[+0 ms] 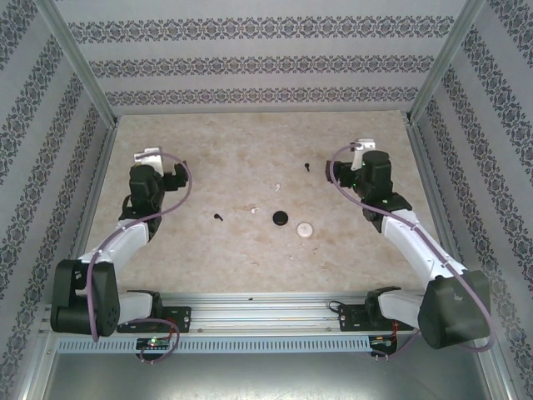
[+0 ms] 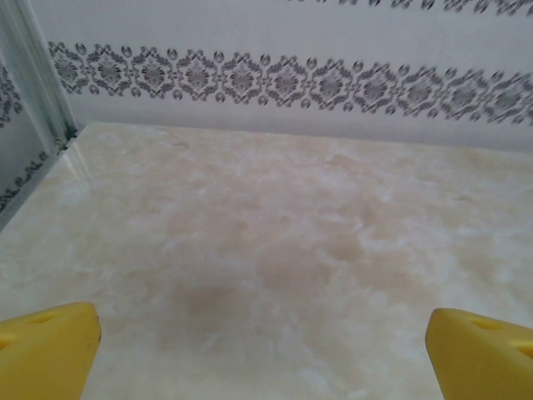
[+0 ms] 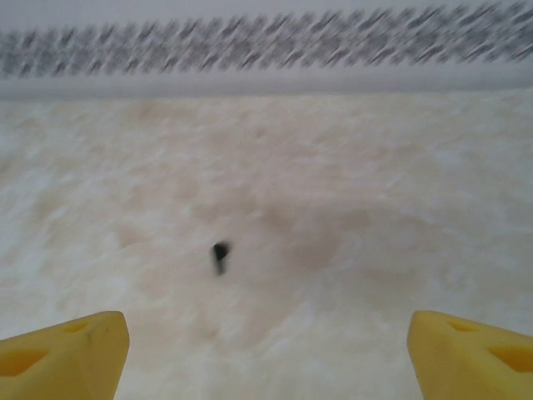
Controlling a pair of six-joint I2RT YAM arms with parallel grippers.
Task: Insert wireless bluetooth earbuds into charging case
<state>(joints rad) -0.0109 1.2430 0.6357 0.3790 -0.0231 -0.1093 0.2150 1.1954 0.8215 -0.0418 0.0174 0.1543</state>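
Two black earbuds lie on the beige table: one (image 1: 307, 167) just left of my right gripper (image 1: 363, 152), the other (image 1: 218, 217) further left and nearer. Two white earbuds (image 1: 277, 187) (image 1: 254, 210) lie between them. A black round charging case (image 1: 281, 218) and a white one (image 1: 306, 229) sit at the table's middle. In the right wrist view a black earbud (image 3: 219, 254) lies blurred ahead of the open right gripper (image 3: 266, 333), a little left of centre, with nothing between the yellow fingers (image 3: 75, 350). My left gripper (image 1: 156, 162) (image 2: 262, 337) hangs open over bare table at the far left.
Patterned walls with metal posts (image 1: 79, 62) close the table on three sides. The back wall (image 2: 283, 79) stands a short way ahead of the left gripper. An aluminium rail (image 1: 266, 304) carries both arm bases at the near edge.
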